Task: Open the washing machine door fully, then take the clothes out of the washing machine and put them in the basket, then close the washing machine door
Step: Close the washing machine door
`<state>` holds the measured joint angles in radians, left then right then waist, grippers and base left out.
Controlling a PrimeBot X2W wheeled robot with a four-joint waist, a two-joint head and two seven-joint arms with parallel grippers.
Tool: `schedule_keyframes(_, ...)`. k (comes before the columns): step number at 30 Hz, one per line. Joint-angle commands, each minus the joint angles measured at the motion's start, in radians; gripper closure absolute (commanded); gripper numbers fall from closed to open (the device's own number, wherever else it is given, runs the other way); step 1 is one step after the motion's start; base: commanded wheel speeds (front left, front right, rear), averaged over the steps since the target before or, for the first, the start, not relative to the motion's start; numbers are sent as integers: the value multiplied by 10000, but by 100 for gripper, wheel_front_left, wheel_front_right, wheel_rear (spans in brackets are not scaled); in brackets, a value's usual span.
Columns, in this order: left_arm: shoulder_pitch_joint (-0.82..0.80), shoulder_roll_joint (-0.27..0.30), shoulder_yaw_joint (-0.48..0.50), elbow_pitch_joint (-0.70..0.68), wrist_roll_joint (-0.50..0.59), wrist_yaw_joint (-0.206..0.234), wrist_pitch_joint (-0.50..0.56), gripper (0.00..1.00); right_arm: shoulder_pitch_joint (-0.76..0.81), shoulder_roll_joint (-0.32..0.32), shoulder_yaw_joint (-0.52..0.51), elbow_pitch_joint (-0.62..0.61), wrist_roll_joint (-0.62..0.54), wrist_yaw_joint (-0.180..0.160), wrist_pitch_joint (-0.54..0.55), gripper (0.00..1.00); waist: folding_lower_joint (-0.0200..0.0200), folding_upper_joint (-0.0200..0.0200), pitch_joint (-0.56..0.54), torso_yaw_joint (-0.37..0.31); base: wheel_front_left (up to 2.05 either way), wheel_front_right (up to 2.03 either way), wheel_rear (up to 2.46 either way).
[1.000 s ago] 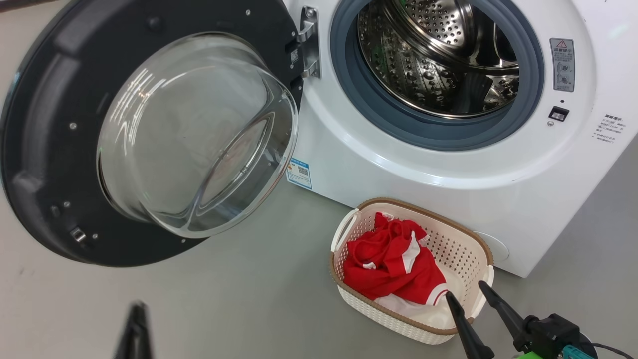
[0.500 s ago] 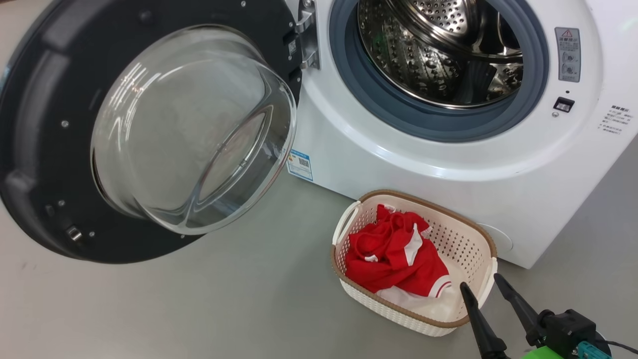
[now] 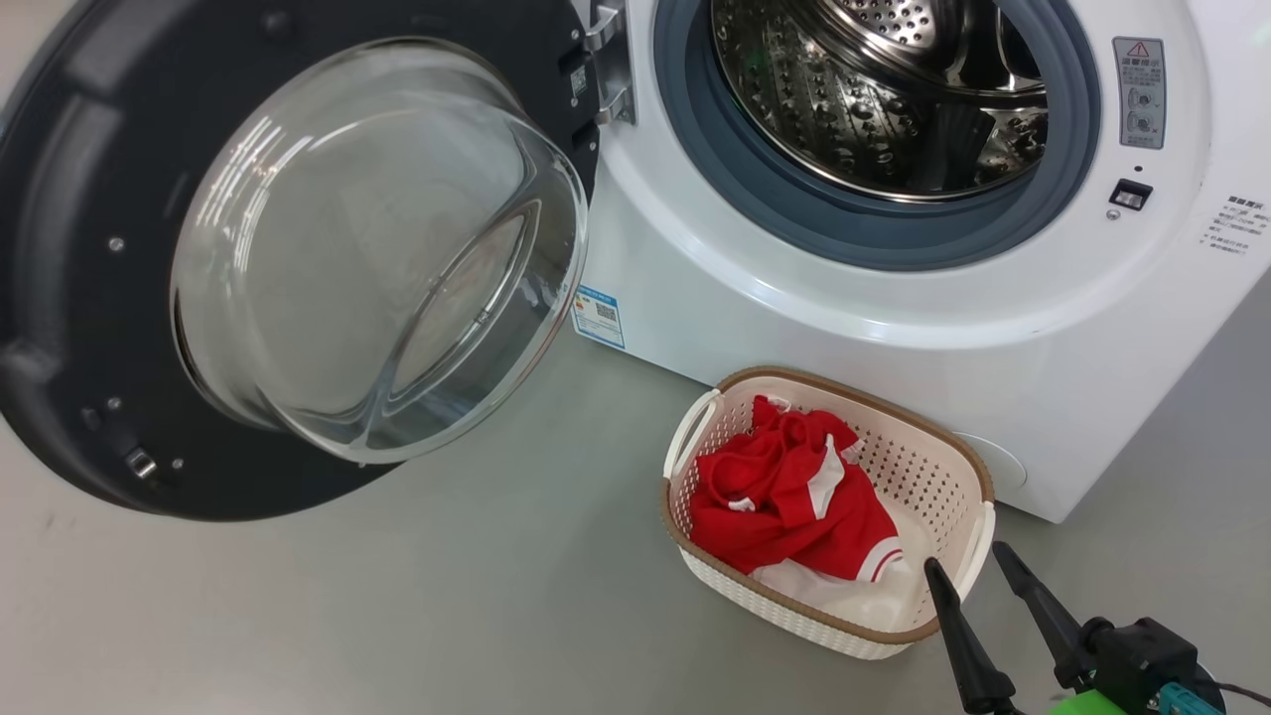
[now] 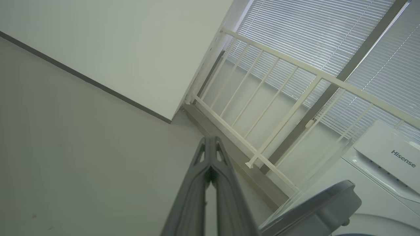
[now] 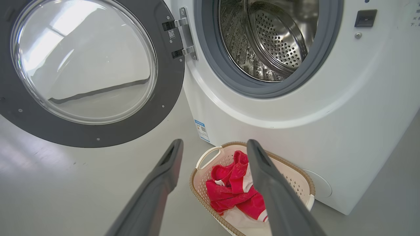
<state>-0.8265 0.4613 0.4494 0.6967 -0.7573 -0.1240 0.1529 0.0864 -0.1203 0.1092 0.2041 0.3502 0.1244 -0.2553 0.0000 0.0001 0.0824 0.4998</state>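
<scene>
— two grippers: their state?
— left gripper [image 4: 210,141] closed on nothing; right gripper [image 3: 965,558] spread wide, empty, near the basket [image 3: 856,398].
— the red jersey [image 3: 784,497]?
— heaped in the basket, before the washing machine [image 3: 794,318], door [image 3: 60,248] wide open.

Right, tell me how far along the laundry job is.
Done: the washing machine door stands wide open, the visible drum looks empty, the clothes lie in the basket. In hand: nothing; the right pincer hangs open by the basket, left pincer shut and empty. Left: closing the door.
</scene>
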Motion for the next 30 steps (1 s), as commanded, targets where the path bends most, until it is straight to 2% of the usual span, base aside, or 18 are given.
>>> schedule_keyframes(1,-505,746,3,529,-371,-58,982,100,-18,-69,172,-266,-65,63,-65,0,0,-1,23,-14,0,0,0)
schedule_keyframes(7,-1015,1143,-554,2089,-789,-63,3230,100,45,-77,196,-315,-66,63,-65,0,0,-1,85,-152,0,0,0)
schedule_keyframes(13,-1031,1134,-794,2225,-1373,-65,4081,100,48,-124,290,-349,-69,63,-65,0,0,-1,166,-311,0,0,0)
schedule_keyframes(20,-560,972,-1328,1584,-2249,-66,5221,100,24,-167,277,-385,-85,63,-65,0,0,-1,299,-507,0,0,0)
schedule_keyframes(30,620,897,-2328,-448,-3499,-66,6524,100,80,-57,171,-339,-83,63,-65,0,0,-1,135,-523,0,0,0)
